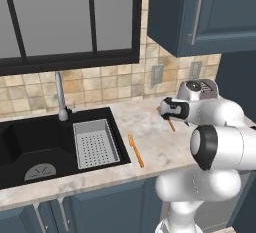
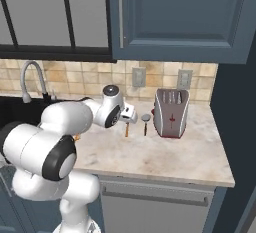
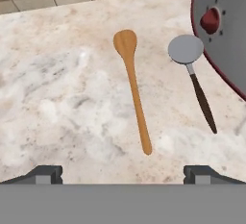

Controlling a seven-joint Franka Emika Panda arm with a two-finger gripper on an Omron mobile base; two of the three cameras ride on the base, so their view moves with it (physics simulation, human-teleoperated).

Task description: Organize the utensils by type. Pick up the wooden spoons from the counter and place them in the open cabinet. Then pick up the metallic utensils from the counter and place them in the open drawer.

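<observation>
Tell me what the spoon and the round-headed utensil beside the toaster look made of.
Light-brown oval-bowled spoon: probably wood, matte, with an even warm tan tone. Round-headed utensil with dark handle: apparently metal, its head a smooth silver-grey disc; the handle's material is unclear.

In the left base view the arm's white body covered most of the wooden spoon [image 1: 171, 125], leaving a short brown piece visible below the wrist, and the toaster [image 1: 200, 85] showed as a sliver above the arm. In the right base view the wrist hid the top of the same spoon [image 2: 127, 129], and the pincer's tips could not be made out there. In the hand view the toaster [image 3: 223, 31] was cut off by the right and top edges. The cabinet [image 2: 180, 17] ran off the top of both base views, so its interior stayed out of sight. The sink [image 1: 30, 147] was clipped at the left edge.
</observation>
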